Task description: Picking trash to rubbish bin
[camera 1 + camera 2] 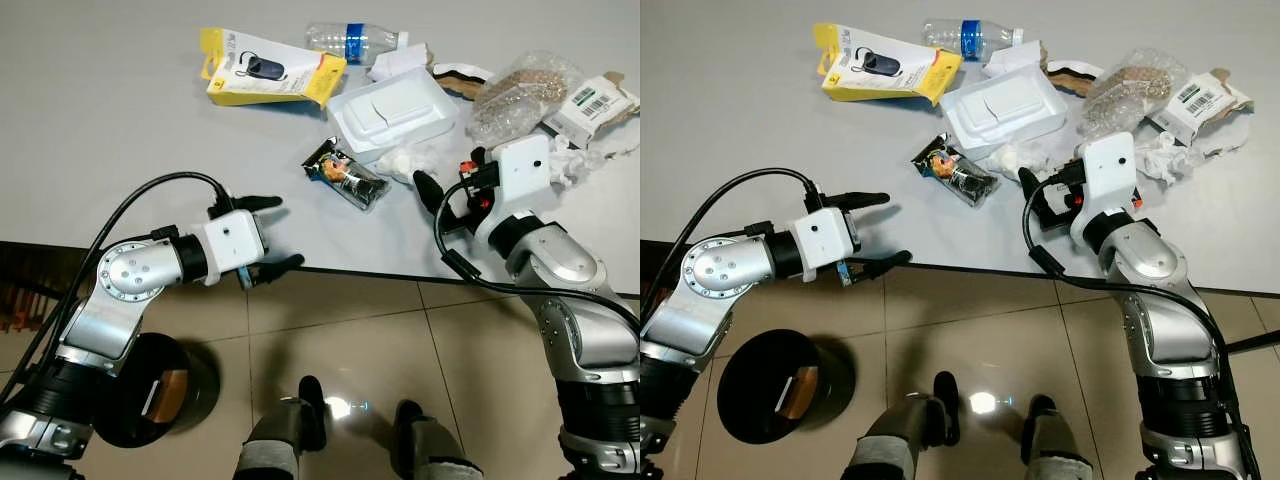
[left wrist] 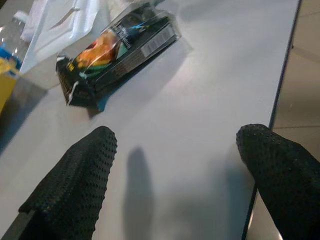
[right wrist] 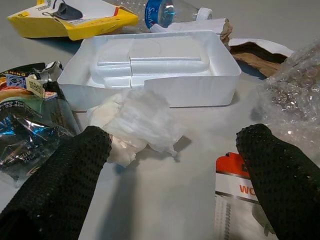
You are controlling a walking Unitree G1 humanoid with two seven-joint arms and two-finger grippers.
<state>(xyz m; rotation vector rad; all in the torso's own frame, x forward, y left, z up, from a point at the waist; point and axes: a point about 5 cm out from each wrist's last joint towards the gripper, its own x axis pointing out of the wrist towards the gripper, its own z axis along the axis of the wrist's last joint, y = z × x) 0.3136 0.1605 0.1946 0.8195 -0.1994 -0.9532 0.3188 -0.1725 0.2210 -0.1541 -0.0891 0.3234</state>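
Trash lies on a grey table (image 1: 120, 150). A dark snack wrapper (image 1: 347, 172) rests near the middle, with a crumpled white tissue (image 1: 408, 160) to its right, against a white foam tray (image 1: 392, 110). My left gripper (image 1: 275, 233) is open at the table's front edge and holds nothing; its wrist view has the snack wrapper (image 2: 115, 50) a short way beyond the fingers. My right gripper (image 1: 450, 178) is open low over the table, just in front of the tissue (image 3: 137, 117). The black rubbish bin (image 1: 740, 400) stands on the floor below my left arm.
At the back lie a yellow package (image 1: 270, 72), a plastic bottle (image 1: 350, 40), a bubble-wrap bag (image 1: 520, 90) and a barcoded carton (image 1: 590, 100). A red and white card (image 3: 240, 185) lies by my right fingers. Tiled floor and my legs are below the table edge.
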